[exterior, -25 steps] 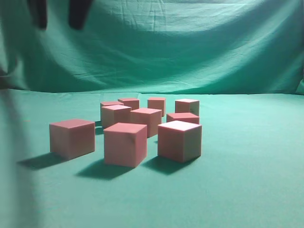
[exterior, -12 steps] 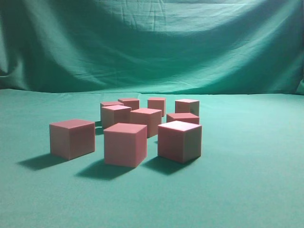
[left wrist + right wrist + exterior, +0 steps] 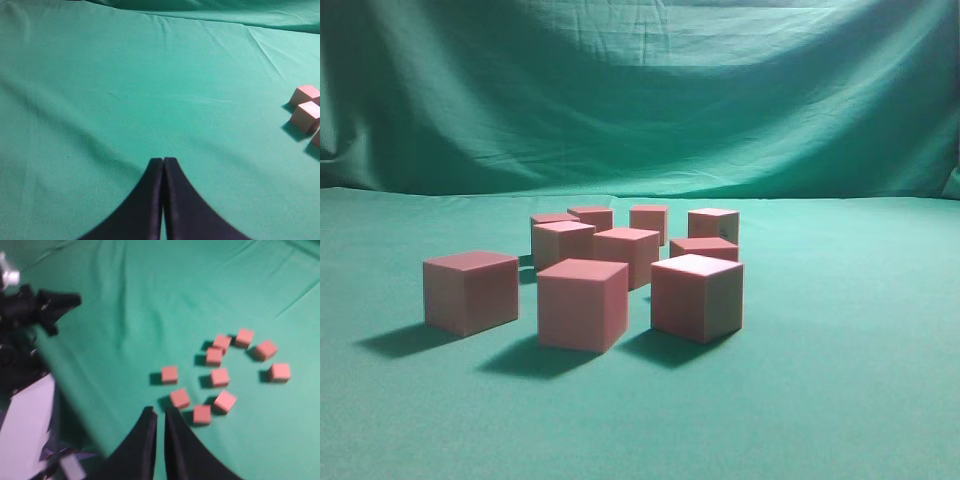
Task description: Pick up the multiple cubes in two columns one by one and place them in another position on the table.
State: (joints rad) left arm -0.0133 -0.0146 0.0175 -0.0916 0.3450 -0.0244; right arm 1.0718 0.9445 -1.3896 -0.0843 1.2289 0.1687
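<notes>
Several pink cubes stand in a loose cluster on the green cloth. The nearest three are a left cube [image 3: 471, 290], a middle cube [image 3: 582, 303] and a right cube [image 3: 697, 296], with smaller-looking ones behind [image 3: 628, 252]. No gripper shows in the exterior view. My left gripper [image 3: 163, 161] is shut and empty over bare cloth, with three cubes [image 3: 306, 116] far off at the right edge. My right gripper [image 3: 160, 411] is shut and empty, high above the table, with the cube cluster [image 3: 219, 377] below and to its right.
Green cloth covers the table [image 3: 840, 400] and hangs as a backdrop [image 3: 640, 100]. In the right wrist view the other arm's dark hardware [image 3: 40, 305] and a white base [image 3: 25, 430] sit at the left, beyond the table edge.
One second ago dark gripper fingers hung at the exterior view's top left. They have left the view. The cubes have not moved.
</notes>
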